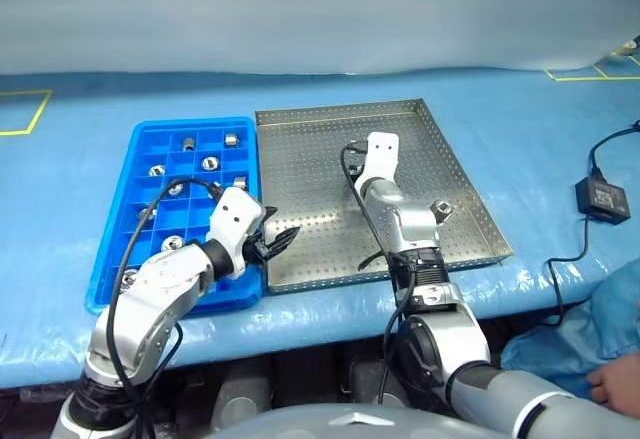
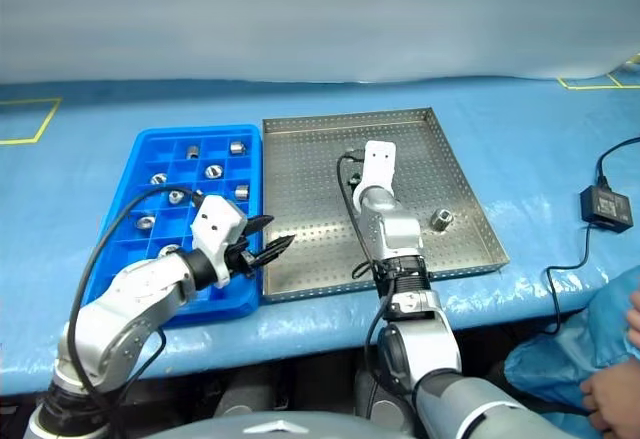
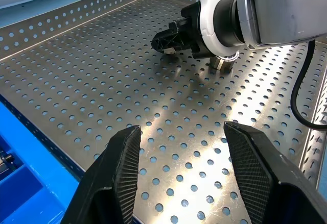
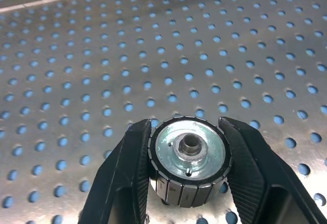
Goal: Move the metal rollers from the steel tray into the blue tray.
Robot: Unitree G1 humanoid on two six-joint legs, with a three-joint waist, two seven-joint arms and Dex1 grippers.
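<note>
Right now the left end effector [image 1: 278,241] hovers at the near seam between blue tray [image 1: 146,137] and steel tray [image 1: 478,221], fingers [image 3: 120,169] spread, nothing between them, pointing out over the perforated floor.

Further in, the right end effector [image 4: 188,165] sits over mid steel tray with its two fingers against the sides of a roller [image 4: 189,160]. Roller axis runs along the end effector, hub and centre hole facing the wrist camera. Looks like a grip, though I can't tell whether it has lifted clear of the floor.

One more roller [image 1: 440,209] lies loose near the right rim of the steel tray, nearer the right arm.

Blue tray lies to the left of the held roller, touching the steel tray's left rim. Several compartments hold rollers [image 1: 187,143], in near rows as well as far; some between look free.

Next move, by my read: set the roller down in the steel tray, let go.
</note>
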